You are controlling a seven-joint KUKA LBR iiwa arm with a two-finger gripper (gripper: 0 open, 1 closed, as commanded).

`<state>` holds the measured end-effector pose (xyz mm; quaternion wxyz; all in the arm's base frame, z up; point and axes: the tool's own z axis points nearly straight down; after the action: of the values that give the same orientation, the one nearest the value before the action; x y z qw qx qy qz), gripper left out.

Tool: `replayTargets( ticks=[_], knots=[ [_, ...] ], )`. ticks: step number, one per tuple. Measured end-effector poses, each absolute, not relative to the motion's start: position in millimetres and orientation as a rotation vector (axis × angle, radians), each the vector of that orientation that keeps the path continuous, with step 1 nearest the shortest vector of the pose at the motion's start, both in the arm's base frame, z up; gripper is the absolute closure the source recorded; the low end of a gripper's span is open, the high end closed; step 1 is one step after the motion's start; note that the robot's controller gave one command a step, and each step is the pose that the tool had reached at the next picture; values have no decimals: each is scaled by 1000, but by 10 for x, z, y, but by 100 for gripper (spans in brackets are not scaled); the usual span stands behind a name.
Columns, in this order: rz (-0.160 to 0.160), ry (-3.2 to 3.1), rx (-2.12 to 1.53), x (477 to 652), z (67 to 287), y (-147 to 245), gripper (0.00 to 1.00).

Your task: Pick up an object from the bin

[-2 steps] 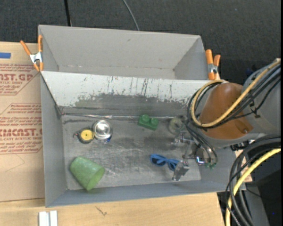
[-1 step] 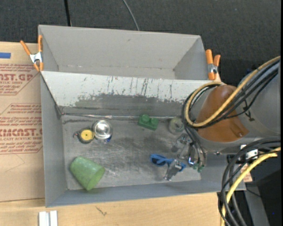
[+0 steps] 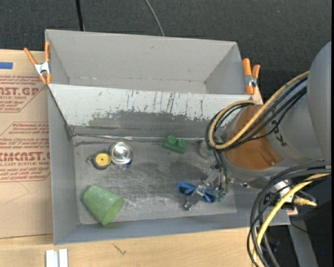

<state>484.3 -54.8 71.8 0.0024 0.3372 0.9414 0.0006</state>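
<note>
The claw [image 3: 214,187] is seen low in the lower right of the bin [image 3: 145,60], beneath the orange wrist cover [image 3: 250,143] and its cables [image 3: 234,115]. How far it is open cannot be told, nor whether anything is gripped. A small blue thing [image 3: 187,189] is found on the bin floor just left of it. A green block [image 3: 174,144] is seen further up. Well apart, at the left, a shiny round metal thing [image 3: 121,153], a small yellow ring [image 3: 102,160] and a green cup [image 3: 103,204], lying on its side, are seen.

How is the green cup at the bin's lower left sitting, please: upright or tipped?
Tipped. The green cup lies on its side on the bin floor, its flank facing up, wider end toward lower right.
</note>
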Motion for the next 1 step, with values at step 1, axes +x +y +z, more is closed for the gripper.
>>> replayTargets(
  ticks=[1],
  knots=[
    [1,2956,1057,4852,725,-544,0]
  ],
)
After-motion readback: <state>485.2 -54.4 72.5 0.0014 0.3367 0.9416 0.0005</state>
